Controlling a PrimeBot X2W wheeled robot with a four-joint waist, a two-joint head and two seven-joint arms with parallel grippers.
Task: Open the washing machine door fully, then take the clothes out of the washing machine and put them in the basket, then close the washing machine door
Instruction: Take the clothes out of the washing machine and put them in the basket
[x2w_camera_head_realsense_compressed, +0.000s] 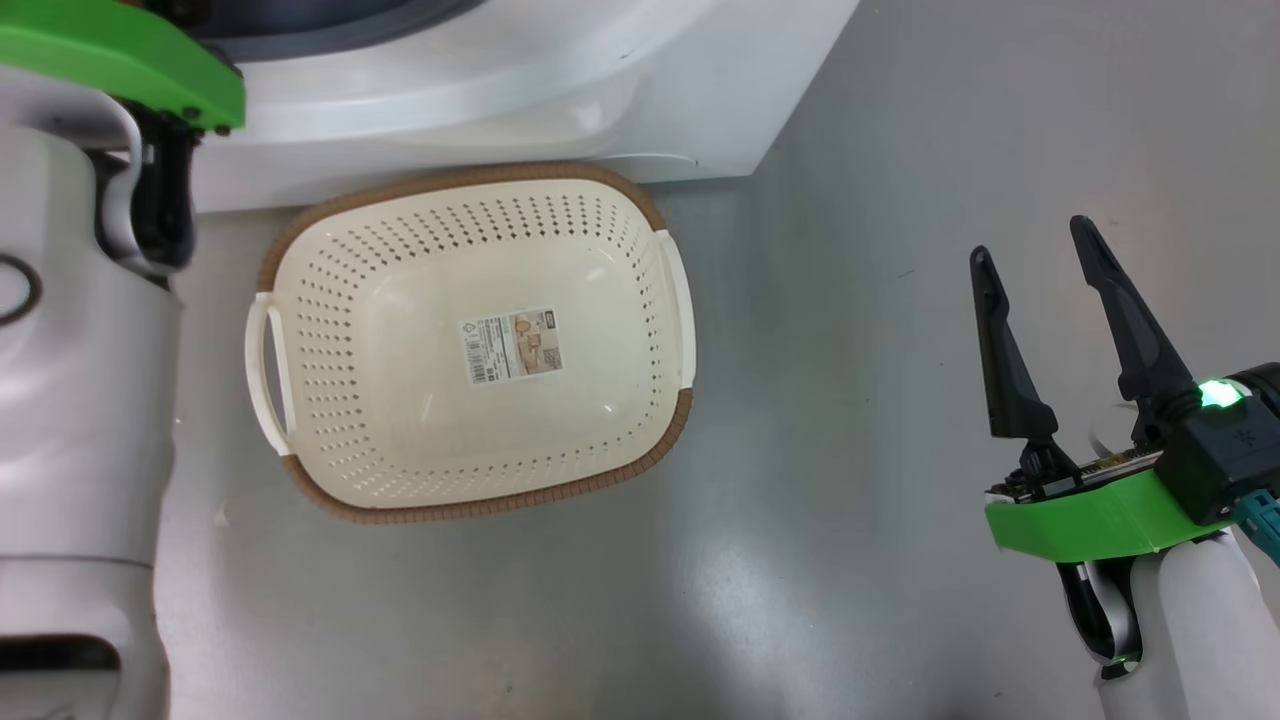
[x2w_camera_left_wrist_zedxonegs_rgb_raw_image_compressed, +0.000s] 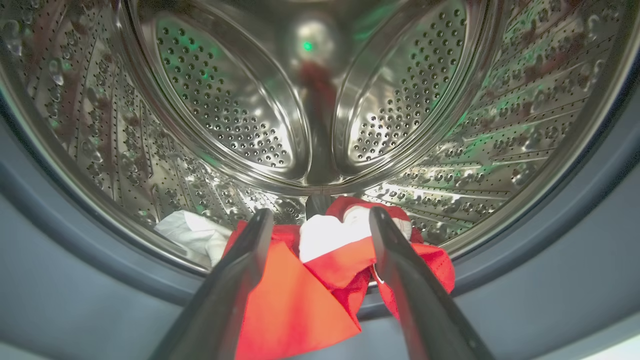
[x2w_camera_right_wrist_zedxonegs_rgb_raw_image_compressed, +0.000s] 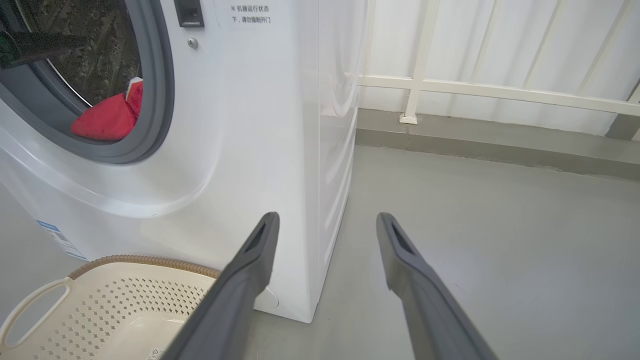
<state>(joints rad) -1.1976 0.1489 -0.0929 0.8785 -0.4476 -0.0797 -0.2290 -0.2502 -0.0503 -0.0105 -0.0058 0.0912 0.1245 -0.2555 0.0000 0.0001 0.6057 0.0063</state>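
Glossy grey floor (x2w_camera_right_wrist_zedxonegs_rgb_raw_image_compressed: 500, 225); white railing (x2w_camera_right_wrist_zedxonegs_rgb_raw_image_compressed: 500, 94) before possibly curtained wall (x2w_camera_right_wrist_zedxonegs_rgb_raw_image_compressed: 525, 45).

We see the basket (x2w_camera_head_realsense_compressed: 320, 330) in cream-white, its walls dotted with small holes, its rim (x2w_camera_head_realsense_compressed: 400, 513) a brown woven look; the clothes (x2w_camera_left_wrist_zedxonegs_rgb_raw_image_compressed: 295, 300) are bright red with a white patch; the washing machine (x2w_camera_right_wrist_zedxonegs_rgb_raw_image_compressed: 250, 150) is white with a grey gasket (x2w_camera_right_wrist_zedxonegs_rgb_raw_image_compressed: 159, 90) and a small blue label (x2w_camera_right_wrist_zedxonegs_rgb_raw_image_compressed: 55, 239); the drum (x2w_camera_left_wrist_zedxonegs_rgb_raw_image_compressed: 225, 110) is shiny perforated steel; the floor (x2w_camera_head_realsense_compressed: 850, 450) is plain grey.
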